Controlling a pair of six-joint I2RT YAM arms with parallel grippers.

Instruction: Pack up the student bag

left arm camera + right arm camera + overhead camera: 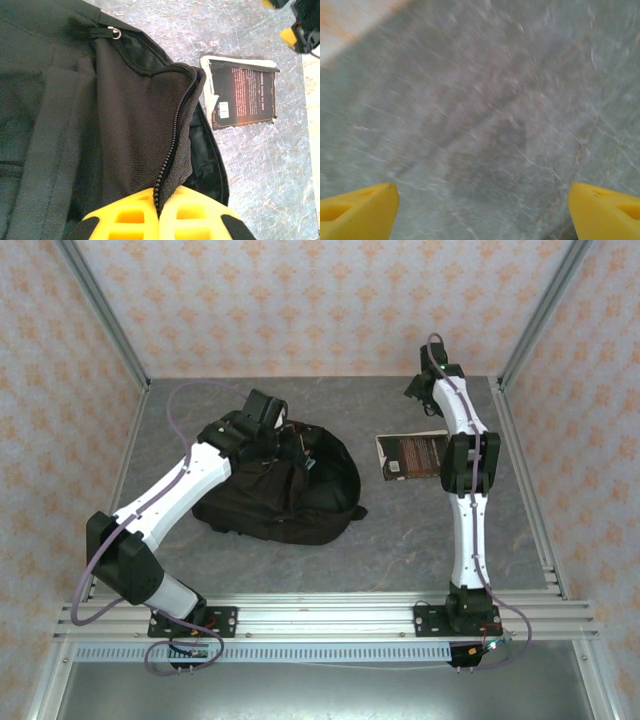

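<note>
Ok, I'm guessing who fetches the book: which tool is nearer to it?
Right. The right tool hangs open over bare table just past the book's far edge; the left tool is off to its left, shut on the student bag's zippered edge.

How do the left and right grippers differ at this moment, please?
The left gripper is shut, pinching the zippered edge of the student bag; the right gripper is open and holds nothing. The left gripper sits at the bag; the right gripper hangs over bare table near the book. Both have yellow fingers.
</note>
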